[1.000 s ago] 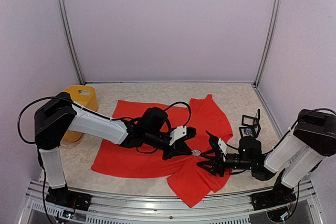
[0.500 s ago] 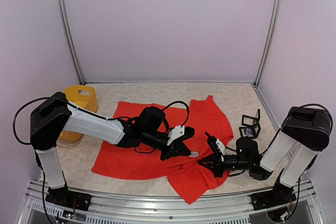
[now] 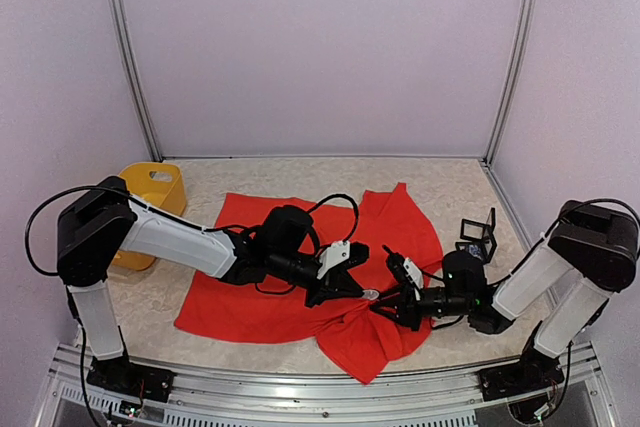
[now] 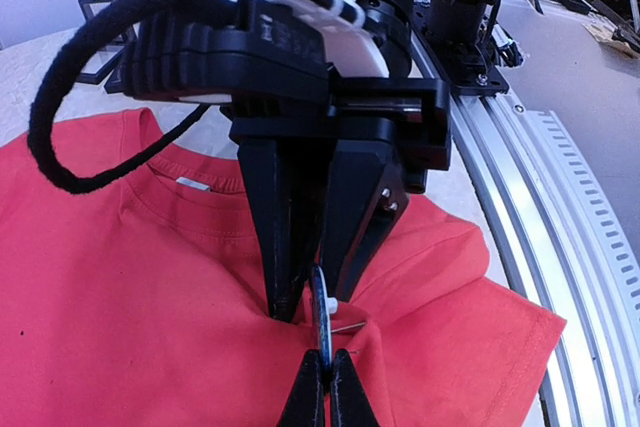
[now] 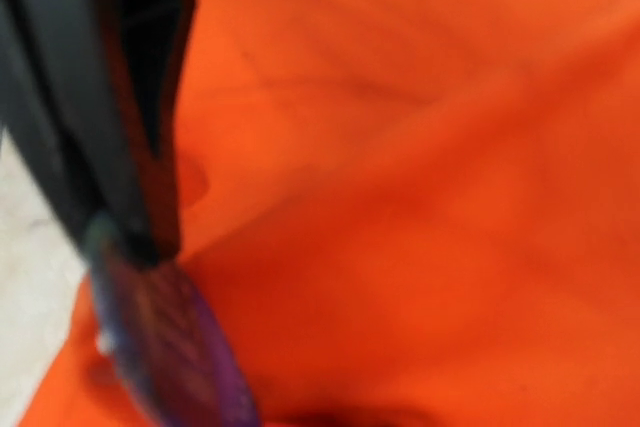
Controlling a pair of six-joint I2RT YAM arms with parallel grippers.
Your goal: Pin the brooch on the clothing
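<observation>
The red T-shirt (image 3: 250, 297) lies spread on the table. My left gripper (image 3: 358, 290) is shut on the small round blue brooch (image 3: 372, 294). In the left wrist view the left gripper (image 4: 326, 387) holds the brooch (image 4: 322, 312) edge-on, its metal pin sticking out to the right over the shirt (image 4: 120, 277). My right gripper (image 3: 385, 305) meets it from the other side. Its black fingers (image 4: 280, 247) are slightly open at a raised fold of shirt at either side of the brooch. The right wrist view is blurred: red cloth (image 5: 400, 197) and the brooch (image 5: 170, 347) at lower left.
A yellow bin (image 3: 150, 209) stands at the left edge of the table. A small black frame stand (image 3: 478, 237) sits right of the shirt. The aluminium rail (image 3: 300, 387) runs along the near edge. A black cable (image 4: 60, 117) loops over the shirt.
My right gripper has moved left up to the brooch and gone from half open to slightly open. My left gripper with the brooch has shifted slightly left.
</observation>
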